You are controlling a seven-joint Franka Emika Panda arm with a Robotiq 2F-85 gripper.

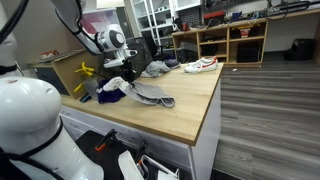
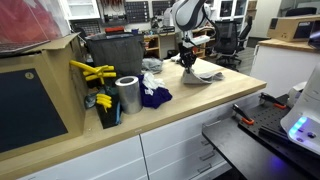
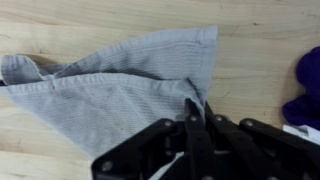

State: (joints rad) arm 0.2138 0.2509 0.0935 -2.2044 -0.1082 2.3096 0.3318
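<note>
Gray cloth (image 3: pixel 120 90) lies crumpled on the wooden counter (image 1: pixel 190 108), near its middle, with the gripper (image 3: pixel 195 112) right over one edge. In the wrist view the two fingers are pressed together with a fold of that edge pinched between them; the rest of the fabric spreads away from them, resting on the wood.

The likely trouble is the thin grip. Only a narrow bit of hem sits between the fingers, so a quick pull could let it slide out and drop the fabric in a heap. A low drag could also bunch the loose part against the counter instead of carrying it along. The purple rag (image 3: pixel 305 85) lies just beside the gray cloth, and a sideways sweep might catch it and pull it too. In an exterior view a shiny metal can (image 2: pixel 127 95) and some yellow tools (image 2: pixel 90 72) stand further along the counter, well apart, so they look safe.

As for looks, the gray cloth is a light, finely woven piece with a stitched hem. One corner is folded over on itself, and soft creases run across it. It seems limp and thin.
</note>
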